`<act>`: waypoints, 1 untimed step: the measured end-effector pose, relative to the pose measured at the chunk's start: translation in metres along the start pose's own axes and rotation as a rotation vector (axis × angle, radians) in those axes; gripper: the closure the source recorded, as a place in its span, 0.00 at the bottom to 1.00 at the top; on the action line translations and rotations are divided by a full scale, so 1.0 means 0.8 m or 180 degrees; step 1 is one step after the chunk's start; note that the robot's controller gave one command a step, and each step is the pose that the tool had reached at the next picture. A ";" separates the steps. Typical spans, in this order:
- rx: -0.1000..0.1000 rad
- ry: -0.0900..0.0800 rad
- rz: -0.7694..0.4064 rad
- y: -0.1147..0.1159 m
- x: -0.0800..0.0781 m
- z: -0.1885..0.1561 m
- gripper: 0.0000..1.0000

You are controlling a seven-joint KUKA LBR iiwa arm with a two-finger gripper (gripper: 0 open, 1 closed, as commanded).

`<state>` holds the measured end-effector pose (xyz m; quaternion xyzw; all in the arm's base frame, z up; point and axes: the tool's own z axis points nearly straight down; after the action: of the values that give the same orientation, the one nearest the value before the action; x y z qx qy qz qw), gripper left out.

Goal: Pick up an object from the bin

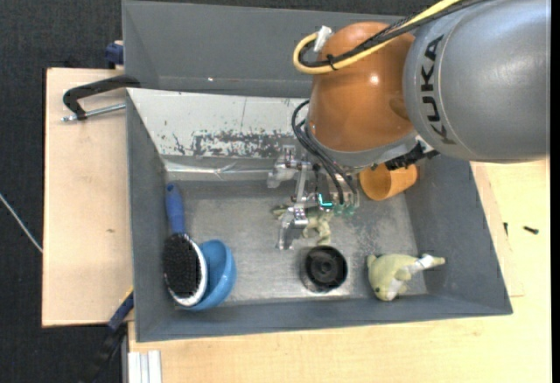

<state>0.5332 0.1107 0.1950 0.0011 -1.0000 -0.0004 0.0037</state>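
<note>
The fingers (301,233) hang low in the bin (219,40), apparently spread with one of the pale toys right at them, so nothing is picked yet: the black round disc (325,268) lies just beside them toward the near wall, and grasping and lifting remain.

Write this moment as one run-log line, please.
claw: mid-bin, near black disc | blue hairbrush: front left | pale toy: front right
</note>
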 end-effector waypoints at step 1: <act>-0.0010 -0.0038 -0.0403 -0.105 0.029 0.140 0.00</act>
<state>0.5098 0.0269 0.0831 0.0643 -0.9979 -0.0022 -0.0023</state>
